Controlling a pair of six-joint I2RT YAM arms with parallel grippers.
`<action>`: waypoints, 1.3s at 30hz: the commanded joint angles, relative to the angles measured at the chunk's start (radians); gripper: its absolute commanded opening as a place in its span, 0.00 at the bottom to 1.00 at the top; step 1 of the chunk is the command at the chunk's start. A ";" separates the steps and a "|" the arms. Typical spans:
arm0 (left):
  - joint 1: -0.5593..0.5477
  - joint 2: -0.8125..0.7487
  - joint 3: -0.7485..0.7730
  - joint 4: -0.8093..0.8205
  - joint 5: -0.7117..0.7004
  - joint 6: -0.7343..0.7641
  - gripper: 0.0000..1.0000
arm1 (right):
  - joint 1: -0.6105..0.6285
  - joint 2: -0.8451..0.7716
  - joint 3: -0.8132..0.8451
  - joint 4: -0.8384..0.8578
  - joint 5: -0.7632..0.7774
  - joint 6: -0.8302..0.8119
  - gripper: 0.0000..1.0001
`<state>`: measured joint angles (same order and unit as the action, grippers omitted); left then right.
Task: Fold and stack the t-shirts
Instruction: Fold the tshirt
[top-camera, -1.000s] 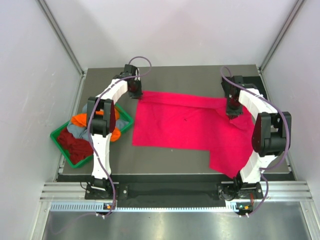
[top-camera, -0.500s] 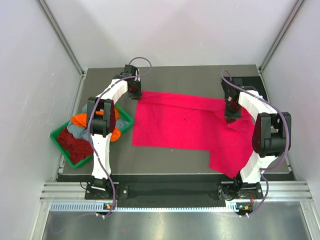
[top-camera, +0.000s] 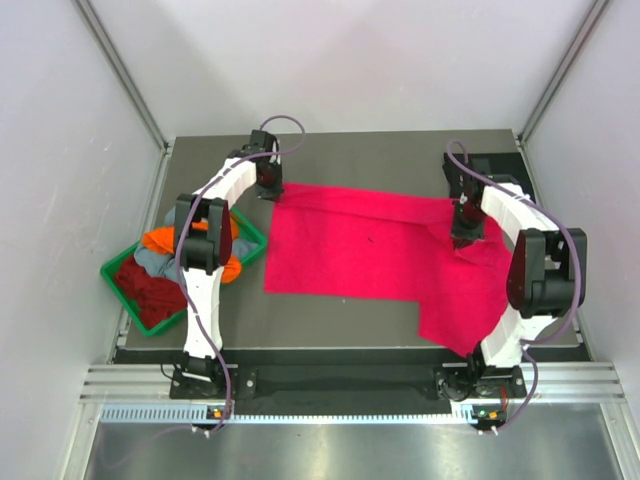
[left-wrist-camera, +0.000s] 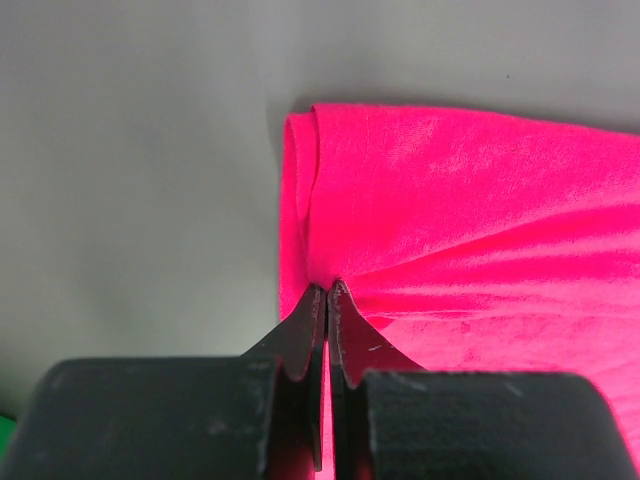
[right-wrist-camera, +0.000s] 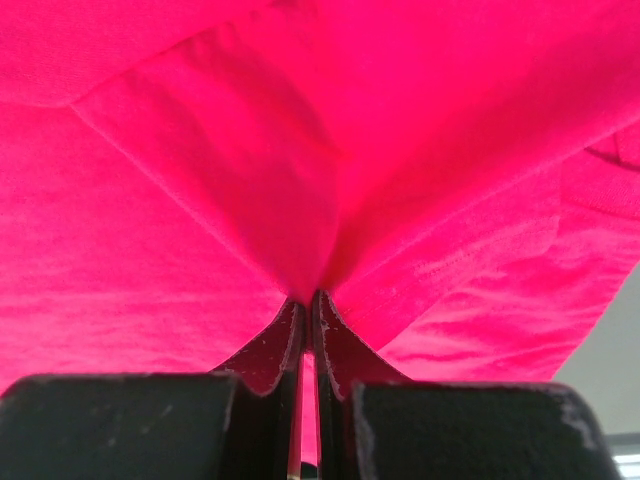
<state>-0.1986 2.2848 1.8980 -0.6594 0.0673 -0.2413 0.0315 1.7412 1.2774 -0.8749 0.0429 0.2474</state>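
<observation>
Across the dark counter (top-camera: 350, 160) the pink shirt (top-camera: 360, 245) lies spread nearly flat, taking up the middle and right side, with its near right part running down to the counter's front edge beside the right arm. Off the left edge sits a green tray (top-camera: 112, 272) heaped with an orange shirt (top-camera: 160, 240), a grey-blue shirt (top-camera: 150, 260) and a dark red shirt (top-camera: 145, 290), all crumpled together.

Judging by that, the job is barely begun. One shirt is laid out and its far edge is folded over in a long strip. A folded black cloth lies in the counter's far right corner, and at least three more shirts wait in the tray.

The left fingers (top-camera: 268, 188) are at the shirt's far left corner, and the right fingers (top-camera: 465, 232) are near its far right side. Both pairs are closed tight on the pink cloth.

From above, the layout and the tray are plain, but the grips themselves are hidden under the wrists. The left wrist view fills that in. The left fingers (left-wrist-camera: 318, 305) pinch the cloth just inside the corner, where the side edge is rolled over a little, with bare counter to the left. The right wrist view shows the right fingers (right-wrist-camera: 295, 318) gathering the cloth into a raised peak with creases fanning out. Pink fills almost the whole frame.
</observation>
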 joint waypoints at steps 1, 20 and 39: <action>0.002 -0.025 0.041 -0.019 -0.031 0.025 0.00 | -0.016 -0.058 -0.019 0.007 -0.017 0.012 0.00; -0.028 -0.076 -0.045 -0.051 -0.144 0.034 0.00 | -0.019 -0.095 -0.069 0.024 -0.080 0.029 0.00; -0.047 -0.171 0.016 -0.092 -0.077 0.011 0.32 | 0.073 -0.088 0.074 -0.082 0.201 0.082 0.21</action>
<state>-0.2405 2.2139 1.8702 -0.7490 -0.0742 -0.2340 0.0452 1.6878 1.2621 -0.9195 0.1352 0.2989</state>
